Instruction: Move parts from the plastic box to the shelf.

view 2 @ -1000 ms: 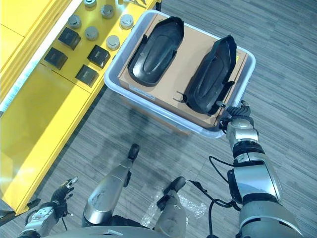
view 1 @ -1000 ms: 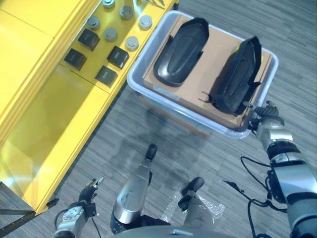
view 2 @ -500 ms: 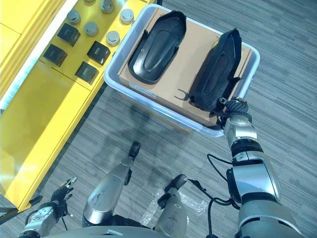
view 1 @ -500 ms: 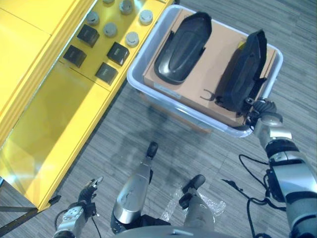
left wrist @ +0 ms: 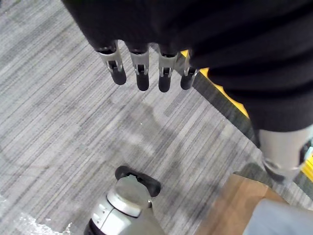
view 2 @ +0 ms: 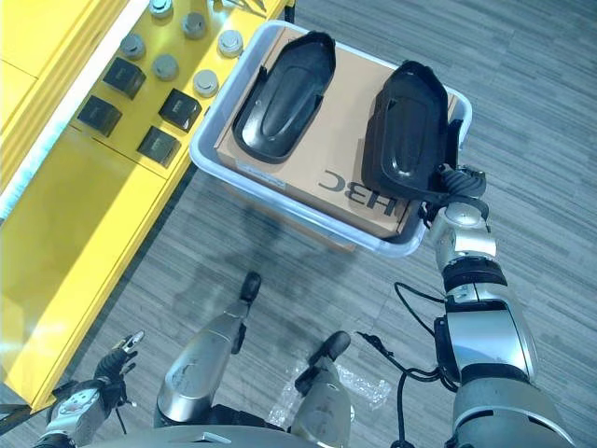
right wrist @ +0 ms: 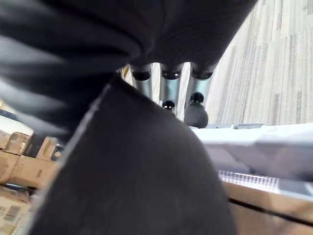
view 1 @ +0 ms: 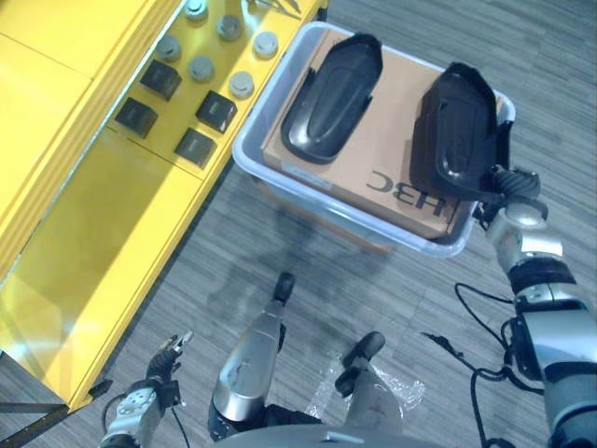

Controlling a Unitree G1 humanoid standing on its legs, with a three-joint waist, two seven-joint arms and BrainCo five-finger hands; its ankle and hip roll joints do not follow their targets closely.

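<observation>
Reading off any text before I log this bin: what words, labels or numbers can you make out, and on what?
Cardboard sheet in the plastic box: large dark letters near its front edge, upside down and partly covered by the right black part; not readable whole.
Stacked cartons in the right wrist view: a label, too small to read.
Shelf and its parts: no text visible.

A grey striped carpet (view 1: 280, 233) covers the floor. On it lies a crumpled piece of clear plastic wrap (view 2: 359, 383). A flat brown cardboard (view 1: 382, 159) with dark print lies inside the plastic box (view 1: 241, 154) and reaches nearly to its walls. Four small black square blocks (view 1: 216, 110) stand in two pairs near the edge of the yellow shelf (view 1: 112, 215) beside the box. Several grey round caps (view 1: 201, 67) stand just behind the blocks, towards the far end of the shelf.
</observation>
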